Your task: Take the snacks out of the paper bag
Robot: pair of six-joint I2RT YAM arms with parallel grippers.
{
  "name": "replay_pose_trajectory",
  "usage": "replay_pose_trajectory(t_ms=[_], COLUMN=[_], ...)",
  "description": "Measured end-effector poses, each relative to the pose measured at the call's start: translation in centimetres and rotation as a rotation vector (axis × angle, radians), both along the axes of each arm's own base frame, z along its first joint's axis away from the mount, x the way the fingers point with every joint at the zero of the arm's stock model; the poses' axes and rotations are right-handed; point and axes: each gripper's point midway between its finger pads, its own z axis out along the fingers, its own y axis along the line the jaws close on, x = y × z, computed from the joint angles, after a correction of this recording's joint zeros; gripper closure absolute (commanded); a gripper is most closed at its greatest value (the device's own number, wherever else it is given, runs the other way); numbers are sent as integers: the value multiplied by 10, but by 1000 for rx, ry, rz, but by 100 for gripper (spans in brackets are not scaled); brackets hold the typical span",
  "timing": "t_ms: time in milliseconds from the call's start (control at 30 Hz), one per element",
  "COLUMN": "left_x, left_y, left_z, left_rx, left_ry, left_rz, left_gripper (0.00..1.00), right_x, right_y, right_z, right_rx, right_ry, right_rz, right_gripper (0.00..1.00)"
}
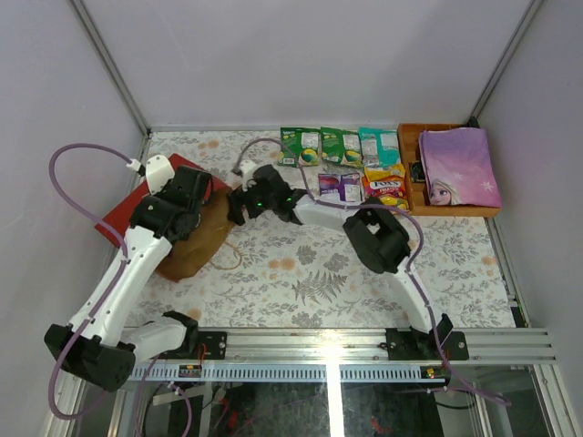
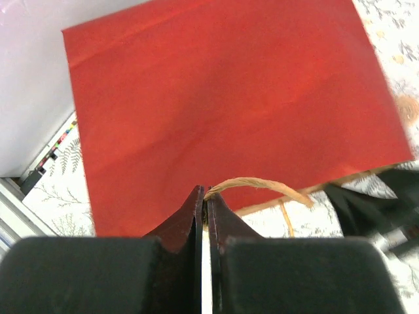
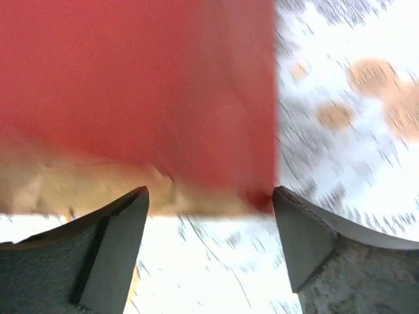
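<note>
The paper bag (image 1: 123, 217) lies on its side at the left, red outside, its brown kraft mouth (image 1: 196, 241) facing right. My left gripper (image 1: 170, 212) is over the mouth, shut on the bag's twine handle (image 2: 262, 185); the red side (image 2: 229, 104) fills the left wrist view beyond the gripper (image 2: 206, 196). My right gripper (image 1: 239, 208) is open and empty at the bag's mouth edge (image 3: 131, 85), jaws wide apart (image 3: 209, 203). Snacks lie at the back: two green packets (image 1: 301, 146), a teal one (image 1: 378, 146), a purple one (image 1: 339, 187), a yellow-red one (image 1: 385, 182). The larger blue bag is out of view.
An orange-brown wooden tray (image 1: 410, 137) at the back right holds a purple princess book (image 1: 457, 167). A second twine handle (image 1: 228, 259) trails from the bag mouth onto the floral tablecloth (image 1: 319, 282). Walls close in the left, back and right.
</note>
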Motion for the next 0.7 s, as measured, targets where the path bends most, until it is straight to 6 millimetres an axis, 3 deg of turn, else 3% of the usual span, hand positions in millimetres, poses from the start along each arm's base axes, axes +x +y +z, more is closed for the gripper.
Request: replay_pose_trajectory(t_ms=[100, 167, 267, 333, 400, 500, 600, 700], left_x=[9, 16, 25, 33, 41, 49, 51, 52], left_y=[15, 24, 35, 39, 41, 42, 45, 46], left_z=[2, 3, 3, 3, 2, 0, 4, 8], left_rx=[10, 15, 20, 21, 19, 0, -15, -26], left_ry=[-10, -16, -15, -18, -16, -18, -43, -69], left_rz=[37, 60, 82, 93, 97, 89, 91, 88], left_gripper=[100, 100, 100, 100, 100, 100, 100, 100], right_x=[1, 15, 39, 45, 39, 11, -25, -60], right_y=[-52, -98, -158, -175, -162, -105, -42, 2], right_z=[-11, -7, 18, 44, 67, 84, 66, 37], right_rx=[14, 74, 271, 457, 619, 796, 821, 789], right_ry=[132, 245, 381, 458, 540, 712, 885, 1012], right_rz=[-120, -277, -515, -605, -599, -505, -432, -418], right_gripper=[8, 8, 8, 9, 12, 17, 18, 20])
